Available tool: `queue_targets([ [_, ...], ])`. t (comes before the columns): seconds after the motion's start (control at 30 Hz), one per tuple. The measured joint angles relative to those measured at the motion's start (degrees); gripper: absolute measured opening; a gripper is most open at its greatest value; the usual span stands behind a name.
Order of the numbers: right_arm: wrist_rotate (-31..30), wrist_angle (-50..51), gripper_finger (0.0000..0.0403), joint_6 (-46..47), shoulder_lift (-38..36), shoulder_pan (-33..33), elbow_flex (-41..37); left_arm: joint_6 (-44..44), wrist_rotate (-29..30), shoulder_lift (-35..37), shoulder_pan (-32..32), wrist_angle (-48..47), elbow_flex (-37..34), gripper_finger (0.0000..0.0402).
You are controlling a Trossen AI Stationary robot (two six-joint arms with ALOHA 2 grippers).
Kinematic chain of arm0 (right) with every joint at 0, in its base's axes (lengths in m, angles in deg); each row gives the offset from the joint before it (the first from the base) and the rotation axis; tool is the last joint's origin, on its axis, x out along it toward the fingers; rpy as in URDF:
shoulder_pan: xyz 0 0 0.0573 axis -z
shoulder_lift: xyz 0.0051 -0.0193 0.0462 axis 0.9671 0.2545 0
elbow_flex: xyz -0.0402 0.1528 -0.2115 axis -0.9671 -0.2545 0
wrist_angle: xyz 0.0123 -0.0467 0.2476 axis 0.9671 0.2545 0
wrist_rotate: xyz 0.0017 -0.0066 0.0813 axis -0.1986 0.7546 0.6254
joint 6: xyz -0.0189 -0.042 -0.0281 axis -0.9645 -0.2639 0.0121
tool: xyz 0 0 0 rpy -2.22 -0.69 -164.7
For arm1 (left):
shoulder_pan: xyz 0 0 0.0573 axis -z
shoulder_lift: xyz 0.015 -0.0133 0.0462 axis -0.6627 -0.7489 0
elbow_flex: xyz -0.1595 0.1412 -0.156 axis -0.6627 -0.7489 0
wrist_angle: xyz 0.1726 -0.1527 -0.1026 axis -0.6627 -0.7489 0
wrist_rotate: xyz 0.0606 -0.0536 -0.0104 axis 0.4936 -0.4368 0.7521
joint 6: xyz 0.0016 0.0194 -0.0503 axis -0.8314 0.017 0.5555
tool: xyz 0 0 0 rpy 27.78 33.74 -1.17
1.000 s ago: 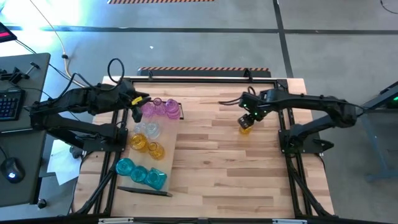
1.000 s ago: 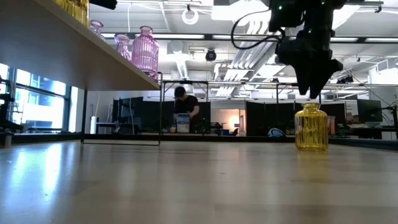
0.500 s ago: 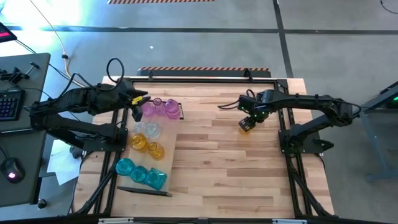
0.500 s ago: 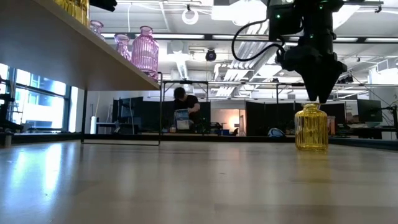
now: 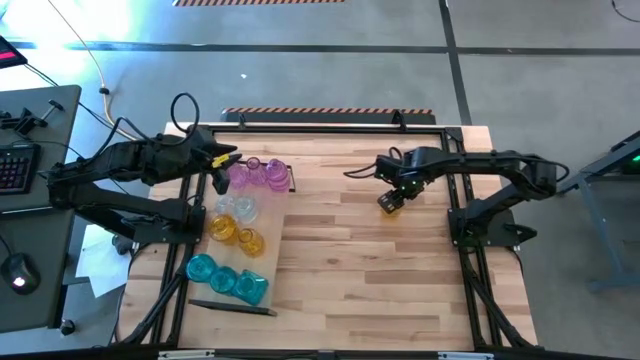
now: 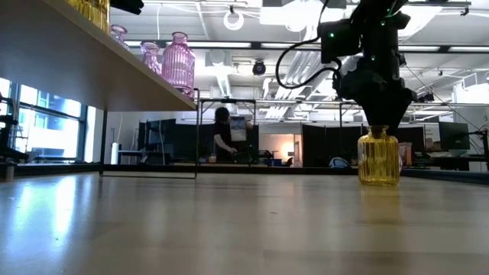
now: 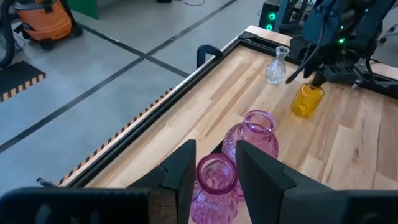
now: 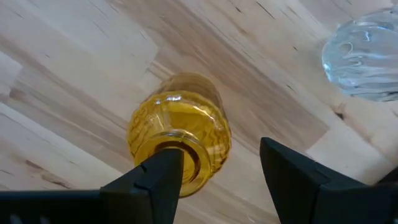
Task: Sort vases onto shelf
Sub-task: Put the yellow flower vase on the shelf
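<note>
Both pairs of jaws stood parted when I checked the feeds; my right gripper hung over the neck of the yellow vase with one finger over the rim and the other well off to its side, and I could not tell whether either finger touched the glass; that vase stood upright on the tabletop, right of centre, well apart from the shelf; a clear vase stood near it, farther toward the table's back edge; my left gripper hovered over the shelf's back end, its fingers either side of one pink vase without gripping it, a second pink vase just beyond; on the shelf I saw the pink vases at the back, then clear vases, yellow vases and teal vases toward the front; a person stood in the room behind.
</note>
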Motion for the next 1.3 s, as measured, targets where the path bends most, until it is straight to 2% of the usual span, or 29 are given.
queue_targets([
  [0.1, -0.05, -0.06, 0.0192, -0.18, 0.28, 0.00, 0.00, 0.00, 0.00, 0.00, 0.00, 0.01, 0.00, 0.0106],
  [0.17, -0.02, -0.19, 0.0175, -0.18, 0.33, 0.00, -0.02, 0.00, 0.00, 0.00, 0.00, 0.01, 0.00, 0.0106],
  [0.27, 0.26, -0.56, 0.0119, -0.95, 0.39, -0.09, -0.04, 0.02, 0.00, 0.00, 0.00, 0.01, 0.00, 0.0106],
  [0.37, -0.12, -0.96, 0.0043, -1.75, 0.39, -0.07, -0.06, 0.29, 0.00, 0.00, 0.00, 0.02, 0.00, 0.0106],
  [0.43, -0.66, -0.87, 0.0015, -2.34, 0.35, -0.35, -0.08, 0.44, 0.00, 0.00, 0.00, 0.03, 0.00, 0.0106],
  [0.57, -1.25, -1.27, 0.0029, -1.38, 0.39, -1.27, -0.11, 0.48, 0.00, 0.00, 0.00, 0.03, 0.00, 0.0106],
  [0.7, -0.40, -0.98, 0.0010, -0.53, 0.70, -3.34, 2.07, 0.50, 0.00, 0.00, 0.00, 0.03, 0.00, 0.0106],
  [0.8, 0.86, -2.14, 0.0010, 0.96, 1.25, -5.67, 5.45, 0.50, -0.02, 0.00, 0.00, 0.01, 0.00, 0.0106],
  [0.97, -1.01, -5.52, 0.0005, 2.85, 2.29, -9.71, 13.79, 0.49, -0.02, 0.01, 0.00, 0.01, 0.01, 0.0106],
  [1.17, -2.74, -6.12, 0.0005, 1.23, 8.87, -14.21, 28.19, 0.57, -0.37, 0.00, 0.00, 0.01, 0.02, 0.0106],
  [1.3, -2.87, -6.25, 0.0003, -2.01, 16.54, -16.48, 39.66, 1.49, -6.51, -0.18, 0.00, -0.03, 0.02, 0.0106],
])
